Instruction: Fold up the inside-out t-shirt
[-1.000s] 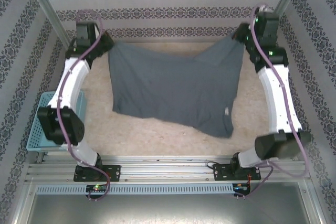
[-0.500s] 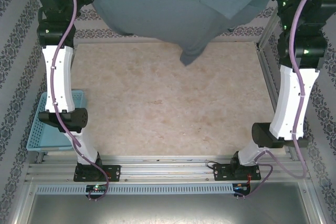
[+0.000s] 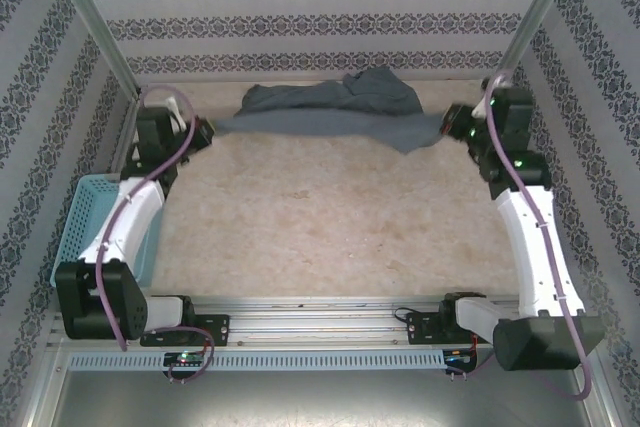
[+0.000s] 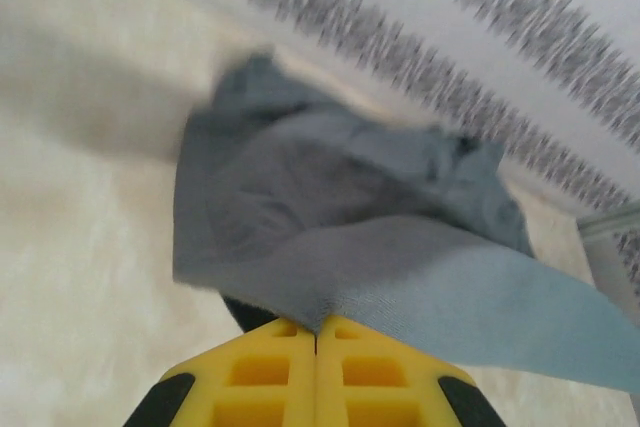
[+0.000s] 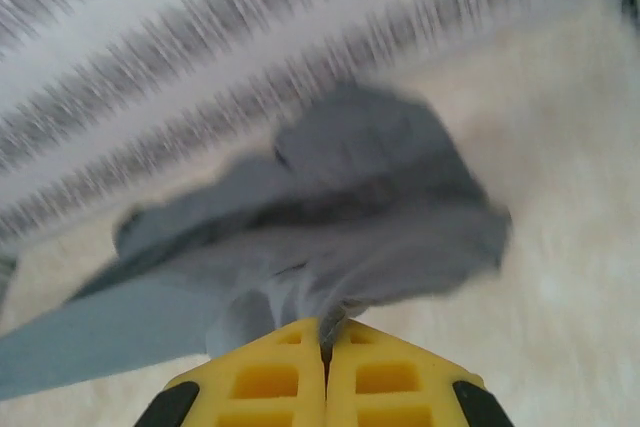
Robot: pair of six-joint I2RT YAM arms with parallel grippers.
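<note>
Top external: the inside-out t-shirt (image 3: 370,102) lies bunched in a long strip at the far edge of the bench (image 3: 320,227), close to the back wall. It is stretched left to right between the two arms. Its left end is thin and taut and runs to the left jaws. Its right part is thicker and crumpled, with a flap dropping toward the right jaws. The left arm (image 3: 130,217) reaches to the far-left corner, the right arm (image 3: 530,227) to the far-right side. Both sets of jaws are raised, well above the bench surface. A light-blue basket (image 3: 80,222) sits at the left edge beside the left arm, well apart from the shirt.

Left wrist: the yellow fingers (image 4: 270,372) are pressed together with no gap, so the left jaws are fully closed on a fold of grey cloth pinched at the tips. The shirt (image 4: 330,207) spreads out from there: a rumpled heap beyond, and a flat band trailing off to the right. The frame is blurred and the pale bench shows underneath.

Right wrist: same story. The yellow fingers (image 5: 265,382) meet at the centre line, so the right jaws are clamped on a gathered bit of the shirt (image 5: 370,197). The cloth heaps up ahead of the tips and a flatter band runs off to the left. This frame is blurred too.
</note>
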